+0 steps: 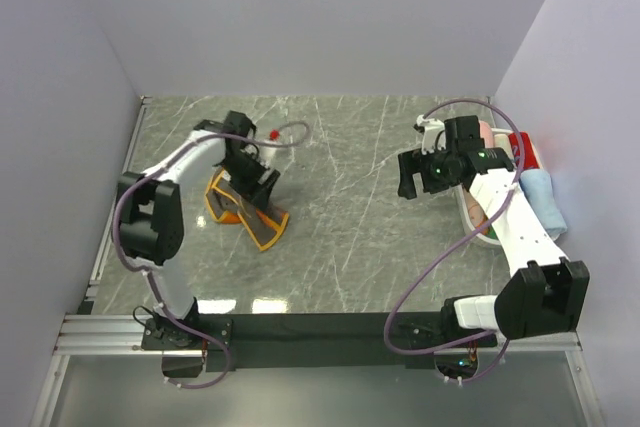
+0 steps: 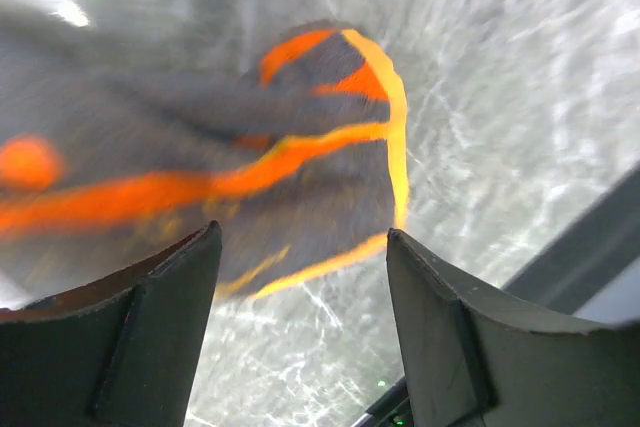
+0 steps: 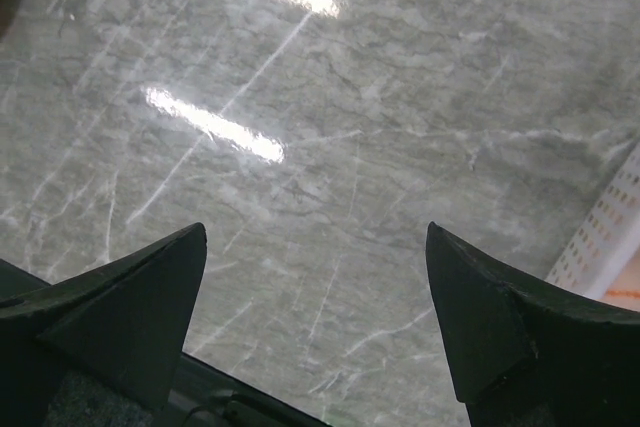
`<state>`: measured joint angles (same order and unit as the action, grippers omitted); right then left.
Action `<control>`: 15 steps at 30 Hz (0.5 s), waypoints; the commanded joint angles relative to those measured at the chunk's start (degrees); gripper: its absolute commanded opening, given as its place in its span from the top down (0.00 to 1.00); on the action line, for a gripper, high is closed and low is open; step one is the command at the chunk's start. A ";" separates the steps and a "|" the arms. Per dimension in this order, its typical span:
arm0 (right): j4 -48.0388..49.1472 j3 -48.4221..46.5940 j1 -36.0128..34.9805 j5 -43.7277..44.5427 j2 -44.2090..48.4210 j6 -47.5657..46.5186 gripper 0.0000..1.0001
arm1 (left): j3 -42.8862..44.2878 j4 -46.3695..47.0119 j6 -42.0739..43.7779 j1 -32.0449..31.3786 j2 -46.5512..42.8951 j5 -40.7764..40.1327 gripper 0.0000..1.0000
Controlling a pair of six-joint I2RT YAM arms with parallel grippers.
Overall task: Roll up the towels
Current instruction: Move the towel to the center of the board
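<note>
Overhead view: the crumpled grey cloth towel with orange edging lies left of centre on the grey veined marble tabletop. Pink, red and pale blue towels crowd the right edge by the white perforated basket.
Left wrist view: blurred, with soft folds filling the upper left.
My left pincer: jaws apart, gripping nothing, the towel just beyond my tips.
My right pincer: spread wide and empty above glossy marble.

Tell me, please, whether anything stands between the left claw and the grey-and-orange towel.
Nothing visible does. The left claw, jaws apart, hangs right over the grey-and-orange towel lying crumpled on the marble table. The wrist view, though blurred, shows only towel beyond its fingers.
</note>
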<state>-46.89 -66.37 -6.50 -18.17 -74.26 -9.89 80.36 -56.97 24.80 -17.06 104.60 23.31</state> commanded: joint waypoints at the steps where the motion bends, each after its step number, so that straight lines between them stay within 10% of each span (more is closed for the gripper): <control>1: 0.66 -4.12 -0.35 -3.44 -1.59 0.40 0.05 | 6.91 -3.50 -0.01 7.03 -6.76 9.63 0.28; 15: 13.58 -10.43 -22.39 6.28 -13.16 1.01 0.27 | 4.18 -2.00 -3.61 39.89 -6.69 21.51 0.43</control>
<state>-39.29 -72.18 -22.28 -17.72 -82.91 -9.26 81.89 -57.93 23.24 17.96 96.33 38.39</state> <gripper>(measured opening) 0.771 0.553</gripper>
